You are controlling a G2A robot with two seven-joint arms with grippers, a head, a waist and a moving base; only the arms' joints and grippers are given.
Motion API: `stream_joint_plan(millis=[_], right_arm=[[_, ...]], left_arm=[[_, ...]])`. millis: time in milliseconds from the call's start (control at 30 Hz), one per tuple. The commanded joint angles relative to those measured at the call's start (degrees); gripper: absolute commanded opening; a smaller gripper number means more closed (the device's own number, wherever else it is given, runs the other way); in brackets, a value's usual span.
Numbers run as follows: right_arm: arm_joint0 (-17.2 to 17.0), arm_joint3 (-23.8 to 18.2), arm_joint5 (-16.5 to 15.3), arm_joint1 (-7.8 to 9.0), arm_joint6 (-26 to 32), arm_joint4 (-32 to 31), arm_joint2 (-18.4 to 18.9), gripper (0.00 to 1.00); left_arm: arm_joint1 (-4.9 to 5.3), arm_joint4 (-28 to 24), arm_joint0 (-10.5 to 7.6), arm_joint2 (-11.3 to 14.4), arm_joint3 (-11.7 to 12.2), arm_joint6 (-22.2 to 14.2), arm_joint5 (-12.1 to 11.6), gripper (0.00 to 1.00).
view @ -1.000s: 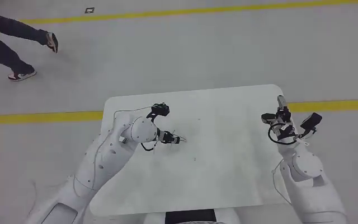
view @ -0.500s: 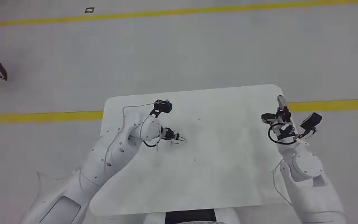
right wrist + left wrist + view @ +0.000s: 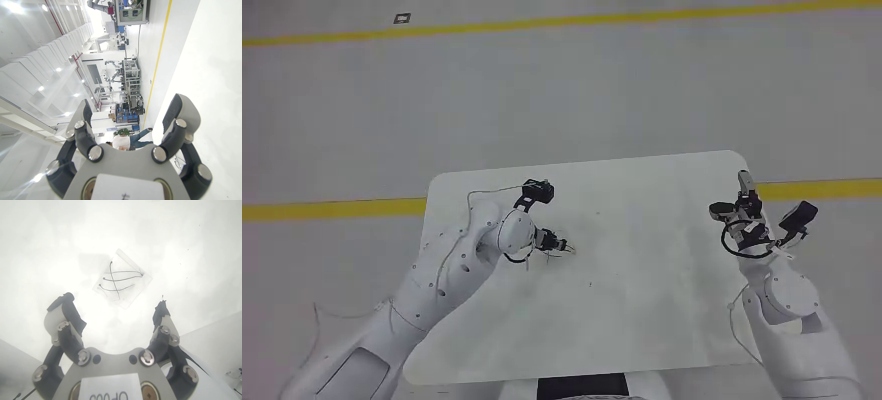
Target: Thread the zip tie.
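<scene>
Smooth matt white table [image 3: 56, 247]; mid-frame, a clear glossy plastic sheet [image 3: 136, 291] carries thin black plastic zip ties [image 3: 113, 280].

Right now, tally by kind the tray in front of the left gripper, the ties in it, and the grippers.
Black zip ties: 4
Clear tray: 1
Grippers: 2, the left gripper and the right gripper, both open
Total: 7

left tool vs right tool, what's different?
Aim: the left tool points down at the tray of zip ties on the table. The right tool points away from the table.
Tips: the left tool's fingertips are wrapped in dark tape. The right tool's ribbed pads are bare.
Shared: both are open and empty.
</scene>
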Motion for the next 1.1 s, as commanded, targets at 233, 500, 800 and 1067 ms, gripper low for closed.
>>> stream_joint_plan(millis=[233, 500, 800, 1067], right_arm=[[0.00, 0.00, 0.00, 0.00, 0.00, 0.00, 0.00, 1.00], [0.00, 0.00, 0.00, 0.00, 0.00, 0.00, 0.00, 1.00], [0.00, 0.00, 0.00, 0.00, 0.00, 0.00, 0.00, 1.00], [0.00, 0.00, 0.00, 0.00, 0.00, 0.00, 0.00, 1.00]], left_arm=[[-0.73, -6.00, 1.08, 0.08, 2.44, 5.29, -1.07, 1.00], [-1.40, -7.33, 0.36, 1.24, 4.19, 7.16, -0.64, 1.00], [-1.90, -5.74, 0.77, 2.52, 5.11, 11.79, 1.00, 1.00], [-2.10, -3.92, 0.07, 3.01, 4.74, 12.02, 2.03, 0.38]])
